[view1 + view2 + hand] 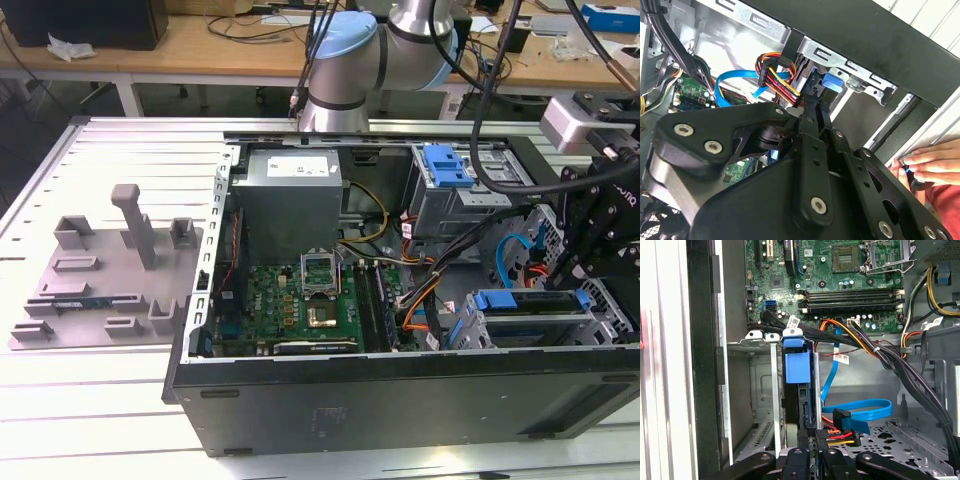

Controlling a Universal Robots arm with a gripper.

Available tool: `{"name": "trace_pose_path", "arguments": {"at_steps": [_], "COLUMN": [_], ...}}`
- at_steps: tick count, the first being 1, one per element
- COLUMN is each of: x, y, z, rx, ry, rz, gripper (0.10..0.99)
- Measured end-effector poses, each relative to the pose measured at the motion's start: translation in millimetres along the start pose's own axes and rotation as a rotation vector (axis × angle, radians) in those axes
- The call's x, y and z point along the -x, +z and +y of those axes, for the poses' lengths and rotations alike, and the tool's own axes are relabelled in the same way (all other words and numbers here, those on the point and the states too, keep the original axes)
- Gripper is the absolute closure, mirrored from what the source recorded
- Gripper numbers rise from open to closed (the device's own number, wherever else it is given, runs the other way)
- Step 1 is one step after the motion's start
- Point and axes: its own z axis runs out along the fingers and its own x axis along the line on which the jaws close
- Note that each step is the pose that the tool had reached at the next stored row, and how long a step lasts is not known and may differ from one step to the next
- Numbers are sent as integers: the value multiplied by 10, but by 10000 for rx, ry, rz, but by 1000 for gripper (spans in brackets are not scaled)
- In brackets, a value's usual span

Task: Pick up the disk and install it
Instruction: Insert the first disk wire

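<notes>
The disk (525, 300) stands on edge in the drive cage at the near right corner of the open computer case, its blue bracket toward the motherboard. In the first wrist view I look along the disk (797, 367), whose blue end sits level with the cage's front flange. My gripper (585, 275) hangs over the cage's right end. Its fingers (807, 440) are closed around the disk's near end. In the second wrist view the gripper (815, 107) reaches down to the blue bracket (832, 82).
A blue latch on a grey metal cage (447, 165) sits at the back of the case. The grey fixture tray (70, 300) lies at the exterior view's left. A loose blue cable (860, 410) and a power plug (840, 432) lie beside the fingers. A person's hand (930, 165) rests outside the case wall.
</notes>
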Motion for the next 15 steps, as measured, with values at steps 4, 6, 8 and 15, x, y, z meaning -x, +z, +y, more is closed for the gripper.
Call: {"name": "trace_pose_path", "arguments": {"at_steps": [4, 6, 8, 15], "x": [1, 1, 1, 1], "y": [3, 7, 11, 23], "z": [0, 0, 0, 0], "rx": [0, 0, 0, 0], "ry": [0, 0, 0, -1], "rz": [-2, -2, -1, 0], "gripper": [918, 918, 918, 918]}}
